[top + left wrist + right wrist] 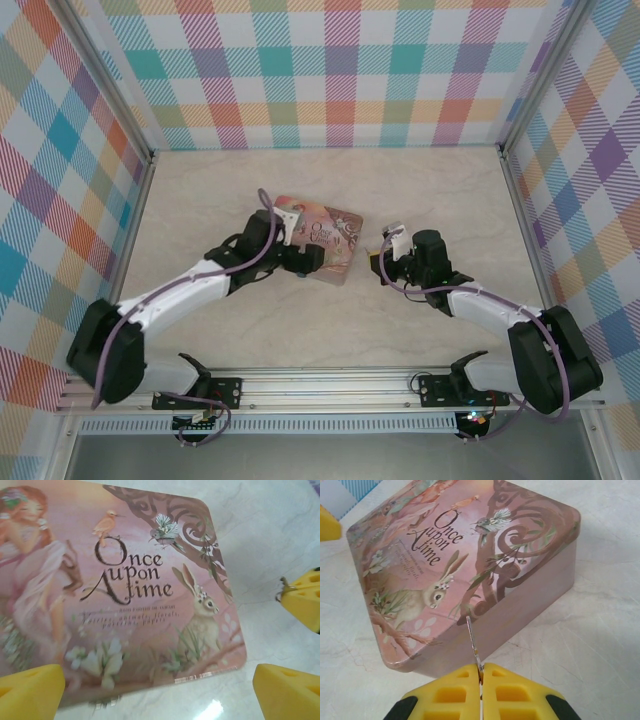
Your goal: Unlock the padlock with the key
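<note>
Marble tabletop (600, 630), right claw (481, 677) pinching key (473, 642) beside pink tin (470, 570), left claw (160, 687) agape

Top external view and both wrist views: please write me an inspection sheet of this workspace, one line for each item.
Surface: pale marbled table, no spill seen.
Job's things: thin grey key clamped in the right gripper, its tip pointing at the right side of the pink tin; whether they touch cannot be told.
Clutter: the pink tin, lid closed, lying flat on the table.
Grippers: left gripper open, over the tin's edge and holding nothing; right gripper shut on the key, beside the tin.
Cables: purple cables run along both arms, one looping up near the left wrist.
Surroundings: plaid walls on three sides; metal rail at the near edge.
</note>
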